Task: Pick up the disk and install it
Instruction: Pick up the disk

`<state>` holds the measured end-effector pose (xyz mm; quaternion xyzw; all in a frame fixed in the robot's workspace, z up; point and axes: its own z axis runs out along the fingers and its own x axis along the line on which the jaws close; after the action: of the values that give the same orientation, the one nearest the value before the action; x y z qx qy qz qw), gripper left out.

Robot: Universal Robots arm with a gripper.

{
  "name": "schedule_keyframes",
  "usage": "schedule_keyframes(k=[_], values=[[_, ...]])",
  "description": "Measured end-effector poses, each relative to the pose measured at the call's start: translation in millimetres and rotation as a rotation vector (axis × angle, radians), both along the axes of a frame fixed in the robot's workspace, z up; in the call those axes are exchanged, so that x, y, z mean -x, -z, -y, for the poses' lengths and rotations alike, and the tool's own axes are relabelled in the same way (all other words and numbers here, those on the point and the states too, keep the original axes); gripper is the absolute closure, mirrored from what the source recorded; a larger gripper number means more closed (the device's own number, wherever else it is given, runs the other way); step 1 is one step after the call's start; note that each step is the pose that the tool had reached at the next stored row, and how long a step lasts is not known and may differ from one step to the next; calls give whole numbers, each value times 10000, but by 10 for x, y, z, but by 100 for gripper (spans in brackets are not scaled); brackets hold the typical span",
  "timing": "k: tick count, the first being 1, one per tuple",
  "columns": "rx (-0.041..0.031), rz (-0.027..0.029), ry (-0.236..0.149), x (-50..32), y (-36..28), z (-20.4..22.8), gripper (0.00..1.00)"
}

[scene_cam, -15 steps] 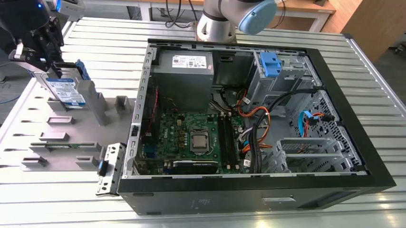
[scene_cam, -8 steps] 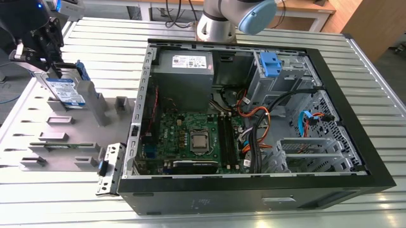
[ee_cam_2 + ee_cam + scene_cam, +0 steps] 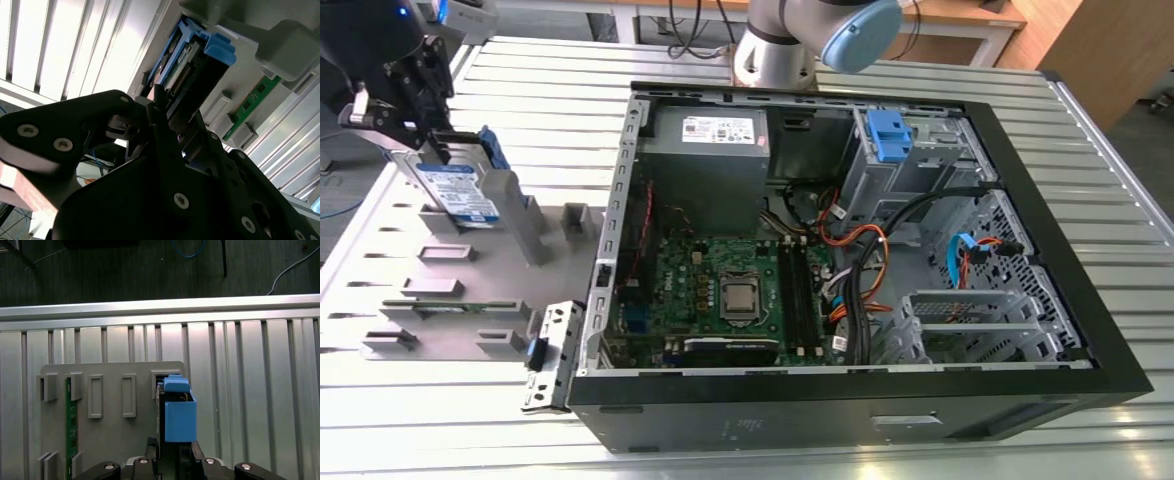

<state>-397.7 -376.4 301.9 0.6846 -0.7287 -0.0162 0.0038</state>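
Silver metal hard drive with blue plastic side rails (image 3: 459, 192) stands on edge, its upper end pinched by the black claw (image 3: 430, 152) at eleven o'clock.

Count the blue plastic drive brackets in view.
2. One rides on the disk held by the end effector, above the grey fixture plate at the exterior view's left; the other bracket sits in the computer case drive bay. More may be hidden.

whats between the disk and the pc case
Grey upright blocks on the grey fixture plate stand between the disk and the computer case, in the exterior view.
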Motion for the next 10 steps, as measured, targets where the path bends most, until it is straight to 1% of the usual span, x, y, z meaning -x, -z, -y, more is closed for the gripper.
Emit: schedule_keyframes(k=[4,6,10], values=[[1,-2,-4,0,-12,0,65],[15,-3,-4,0,-21,0,65],[22,-2,-4,0,-23,0,65]])
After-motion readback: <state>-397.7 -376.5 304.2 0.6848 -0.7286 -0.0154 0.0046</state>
